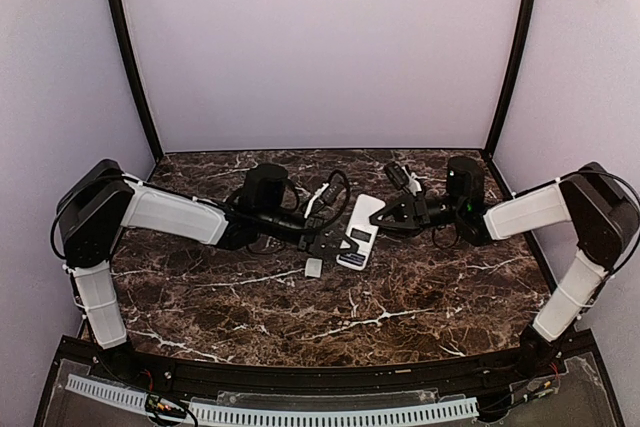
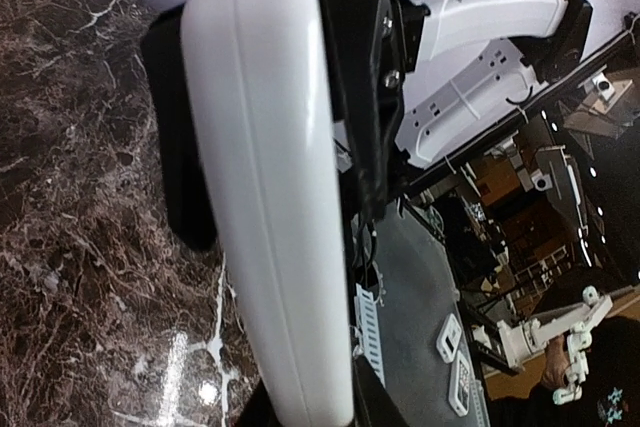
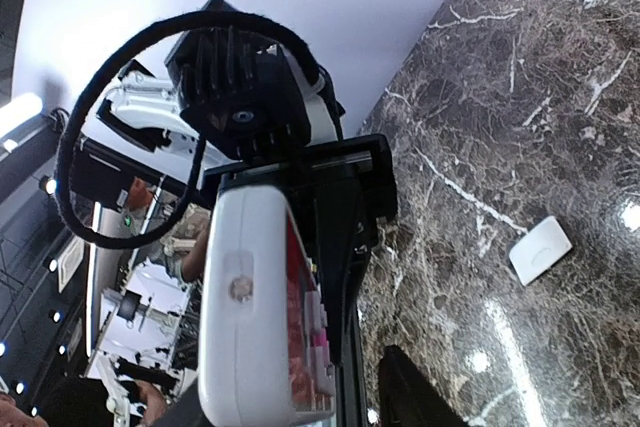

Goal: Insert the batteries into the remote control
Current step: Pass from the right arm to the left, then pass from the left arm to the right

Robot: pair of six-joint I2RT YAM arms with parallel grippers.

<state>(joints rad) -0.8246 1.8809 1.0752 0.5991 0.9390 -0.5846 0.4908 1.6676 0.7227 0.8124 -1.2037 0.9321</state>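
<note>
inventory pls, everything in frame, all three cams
remote control: 1, white back with a dark recess, red button face, mid-table between the grippers
cover plate: 1, white, flat on the table by the remote's near end
batteries: none I can make out; recess too dark to tell
table: 1, dark brown marble, white veins
walls: pale lilac, black corner posts
left gripper: black, shut on the remote control's edges
right gripper: black, at the remote's far end, open, visible finger clear of it
arms: 2, white and black
</note>
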